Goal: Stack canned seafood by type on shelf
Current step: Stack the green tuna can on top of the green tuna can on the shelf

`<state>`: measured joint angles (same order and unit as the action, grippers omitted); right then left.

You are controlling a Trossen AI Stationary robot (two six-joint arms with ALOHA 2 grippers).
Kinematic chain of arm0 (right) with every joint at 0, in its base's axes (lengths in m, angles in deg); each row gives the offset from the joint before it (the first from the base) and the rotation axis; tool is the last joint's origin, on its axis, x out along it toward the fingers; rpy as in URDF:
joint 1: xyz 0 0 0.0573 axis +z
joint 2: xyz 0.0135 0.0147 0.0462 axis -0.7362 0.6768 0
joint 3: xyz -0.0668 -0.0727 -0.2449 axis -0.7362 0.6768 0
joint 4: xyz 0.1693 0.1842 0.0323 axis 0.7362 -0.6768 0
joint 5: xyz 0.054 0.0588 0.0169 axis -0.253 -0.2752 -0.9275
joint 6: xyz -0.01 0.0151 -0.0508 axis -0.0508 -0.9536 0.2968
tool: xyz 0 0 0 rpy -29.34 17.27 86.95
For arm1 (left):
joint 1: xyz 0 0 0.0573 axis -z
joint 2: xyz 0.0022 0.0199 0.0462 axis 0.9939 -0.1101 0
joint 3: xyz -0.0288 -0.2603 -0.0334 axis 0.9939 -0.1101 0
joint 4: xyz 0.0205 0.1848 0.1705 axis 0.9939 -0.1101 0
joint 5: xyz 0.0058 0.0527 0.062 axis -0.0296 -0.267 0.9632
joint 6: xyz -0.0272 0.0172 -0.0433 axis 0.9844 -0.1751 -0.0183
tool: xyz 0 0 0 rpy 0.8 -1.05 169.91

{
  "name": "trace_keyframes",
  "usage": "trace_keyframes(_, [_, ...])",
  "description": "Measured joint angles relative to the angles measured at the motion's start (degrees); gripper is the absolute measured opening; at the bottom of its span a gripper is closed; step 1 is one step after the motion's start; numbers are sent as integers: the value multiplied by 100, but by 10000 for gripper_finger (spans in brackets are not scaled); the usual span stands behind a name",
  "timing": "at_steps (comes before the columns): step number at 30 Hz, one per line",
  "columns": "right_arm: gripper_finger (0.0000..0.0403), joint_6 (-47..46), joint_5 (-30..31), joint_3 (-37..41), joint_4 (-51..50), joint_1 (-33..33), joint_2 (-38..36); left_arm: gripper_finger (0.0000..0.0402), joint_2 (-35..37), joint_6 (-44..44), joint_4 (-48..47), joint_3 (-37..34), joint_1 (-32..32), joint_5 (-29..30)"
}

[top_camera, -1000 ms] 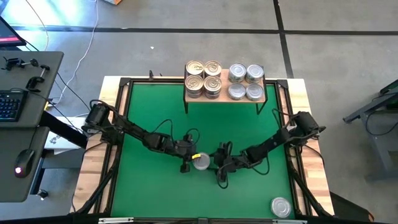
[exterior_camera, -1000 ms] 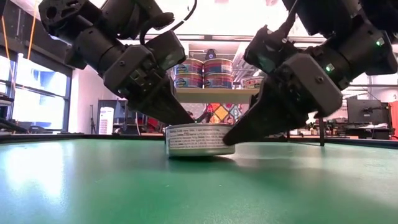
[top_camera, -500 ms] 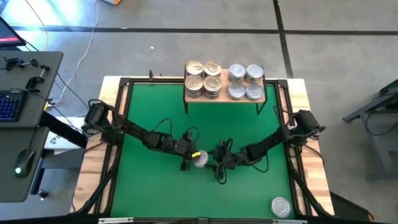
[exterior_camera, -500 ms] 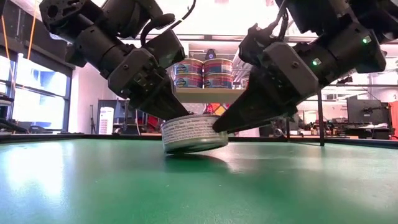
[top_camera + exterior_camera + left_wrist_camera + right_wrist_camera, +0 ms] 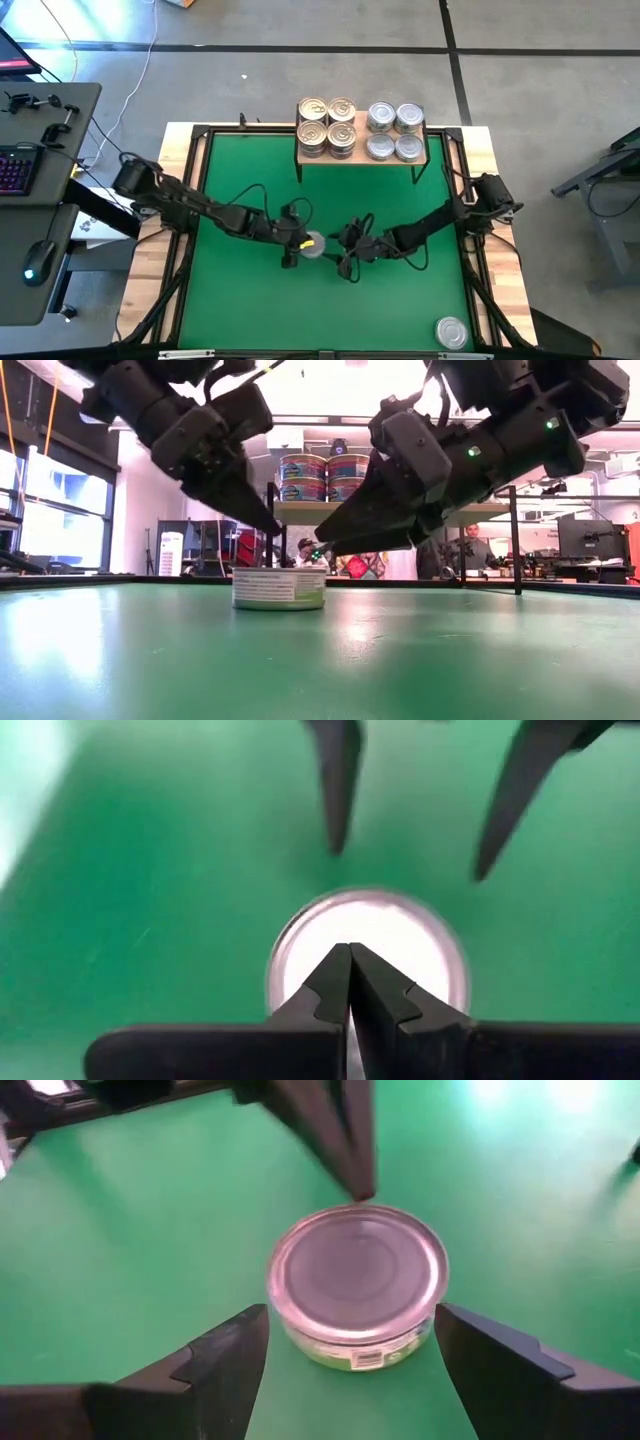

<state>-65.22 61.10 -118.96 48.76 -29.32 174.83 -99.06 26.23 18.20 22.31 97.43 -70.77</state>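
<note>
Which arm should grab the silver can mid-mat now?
Right, probably. The right gripper is open with its fingers on either side of the silver can, which lies flat on the mat. The left gripper is shut above it and would need to open first.

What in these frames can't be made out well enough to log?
- Labels of the cans on the shelf: too small in the low view; the right end effector hides the right-hand stacks.
- Stack heights: the high view shows only top lids.
- Near side of the centre can: covered by the left end effector in its wrist view.
</note>
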Motion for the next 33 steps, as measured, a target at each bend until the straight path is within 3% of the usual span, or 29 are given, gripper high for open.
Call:
trace_keyframes(4, [278, 5, -184, 5, 21, -66, 4, 0, 53, 181, -492, 0, -23, 118])
trace_keyframes(16, [279, 163, -373, 20, -114, -45, -76, 0, -751, 495, -329, 42, -134, 197])
trace_keyframes(20, [279, 275, -620, 23, -201, -24, -76, 0, -715, 483, -279, 24, -112, 194])
trace_keyframes(28, [279, 332, -553, 26, -231, 31, -76, 0, -302, 245, -25, -4, -46, 65])
trace_keyframes(33, [279, 332, -544, 27, -256, 31, -76, 0, -486, 248, -152, 11, -186, 60])
